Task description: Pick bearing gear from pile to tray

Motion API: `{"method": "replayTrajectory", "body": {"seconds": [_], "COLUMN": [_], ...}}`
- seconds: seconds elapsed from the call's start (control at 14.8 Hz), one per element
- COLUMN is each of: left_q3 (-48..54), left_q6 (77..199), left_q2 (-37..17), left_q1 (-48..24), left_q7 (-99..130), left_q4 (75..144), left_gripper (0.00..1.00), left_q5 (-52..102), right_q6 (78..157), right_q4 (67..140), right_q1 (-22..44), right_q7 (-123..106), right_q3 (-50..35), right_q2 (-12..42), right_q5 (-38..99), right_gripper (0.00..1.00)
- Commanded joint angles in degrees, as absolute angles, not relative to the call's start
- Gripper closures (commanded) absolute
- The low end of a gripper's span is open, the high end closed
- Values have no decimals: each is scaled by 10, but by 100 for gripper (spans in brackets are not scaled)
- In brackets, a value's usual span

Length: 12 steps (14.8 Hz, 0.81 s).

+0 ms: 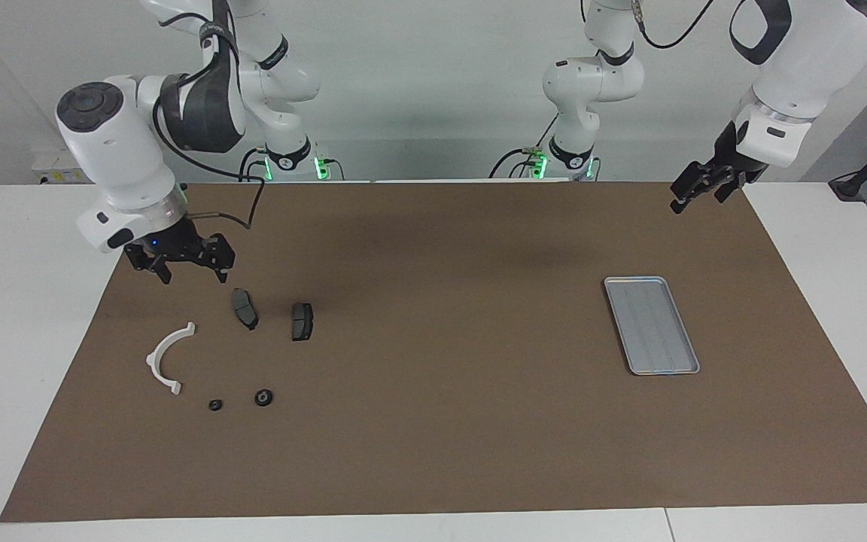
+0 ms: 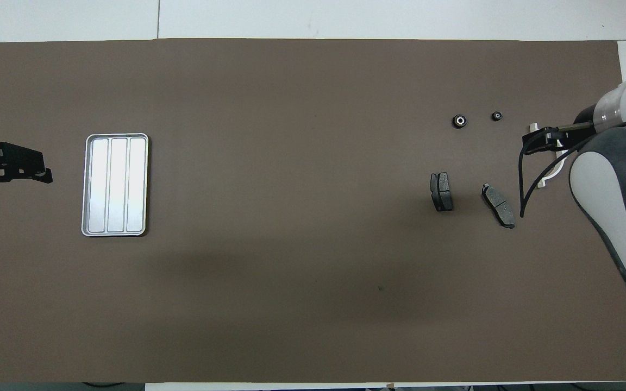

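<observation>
The bearing gear (image 1: pixel 263 397) is a small black round piece with a pale centre, lying flat on the brown mat (image 1: pixel 433 421) of the tabletop. A smaller black round piece (image 1: pixel 215 405) lies just beside it, and the white half-ring bracket (image 1: pixel 166 357) is near it, toward the right arm's end. Two dark brake pads (image 1: pixel 245 309) lie nearer to the robots than the gear. The tray (image 1: pixel 633 331) sits well apart, toward the left arm's end.

The right gripper (image 1: pixel 189 275) hangs wide open over the mat, holding nothing. In the overhead view the right arm covers part of the bracket. The left gripper (image 1: pixel 693 192) waits, open and holding nothing, over the mat's edge.
</observation>
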<state>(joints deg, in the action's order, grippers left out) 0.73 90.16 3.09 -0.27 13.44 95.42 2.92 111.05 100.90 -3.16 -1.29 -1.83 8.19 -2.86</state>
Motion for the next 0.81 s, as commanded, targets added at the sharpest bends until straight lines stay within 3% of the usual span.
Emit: {"method": "replayTrajectory", "body": {"seconds": [0.0, 0.34, 0.74], "left_q3": [11, 10, 11], "left_q6": [893, 893, 893], "left_q2": [40, 40, 40], "left_q1": [1, 1, 1], "left_q7": [133, 133, 133], "left_q4": [957, 957, 957], "left_gripper": [0, 0, 0], "left_q5": [26, 26, 26], "right_q6": [1159, 1206, 1164], "right_q4": [1004, 971, 866], "right_q1": [-32, -37, -37], "right_q7": [-18, -19, -20], "right_q3": [-20, -20, -20], "right_q2": [123, 186, 292], "right_q5": [-39, -40, -72], "right_gripper": [0, 0, 0]}}
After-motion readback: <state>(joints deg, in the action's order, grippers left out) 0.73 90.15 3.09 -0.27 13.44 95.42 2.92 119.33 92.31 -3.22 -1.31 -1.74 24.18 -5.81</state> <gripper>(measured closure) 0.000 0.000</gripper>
